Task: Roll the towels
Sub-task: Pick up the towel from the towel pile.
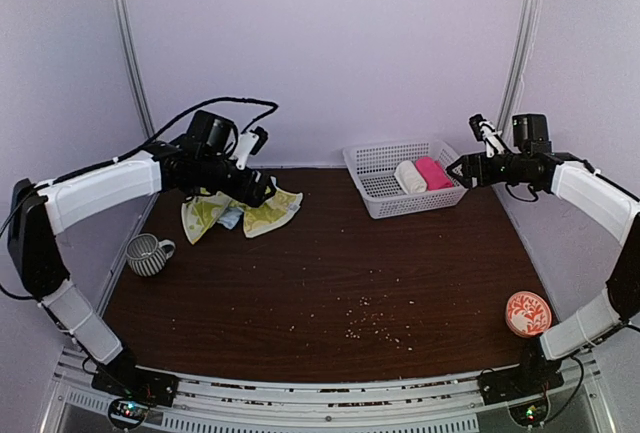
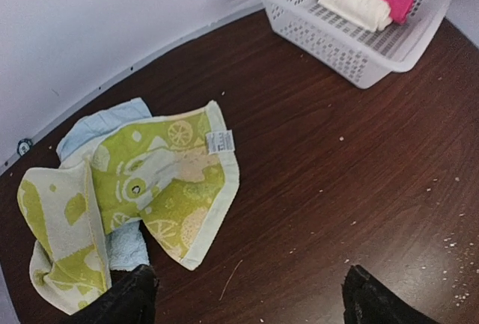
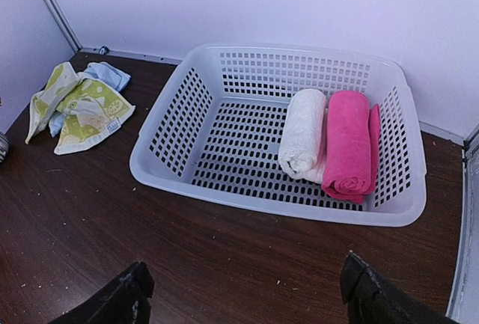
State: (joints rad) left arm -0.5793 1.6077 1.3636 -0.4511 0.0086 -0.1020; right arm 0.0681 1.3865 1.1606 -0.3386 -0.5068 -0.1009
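Note:
The yellow-green and white patterned towel [image 1: 265, 211] lies crumpled at the table's back left, on top of the pale blue towel [image 1: 229, 219], which mostly hides under it. Both also show in the left wrist view, the patterned towel [image 2: 142, 189] and the blue towel [image 2: 97, 126], and in the right wrist view [image 3: 82, 107]. My left gripper [image 1: 268, 193] hovers over the heap, open and empty [image 2: 247, 305]. My right gripper [image 1: 458, 171] is open and empty [image 3: 243, 301], raised beside the basket's right end.
A white basket [image 1: 372, 198] at the back right holds a cream roll [image 1: 410, 177] and a pink roll [image 1: 433, 173]. A striped mug [image 1: 146, 254] stands at the left edge. A red patterned cup [image 1: 527, 313] stands front right. Crumbs dot the table's middle.

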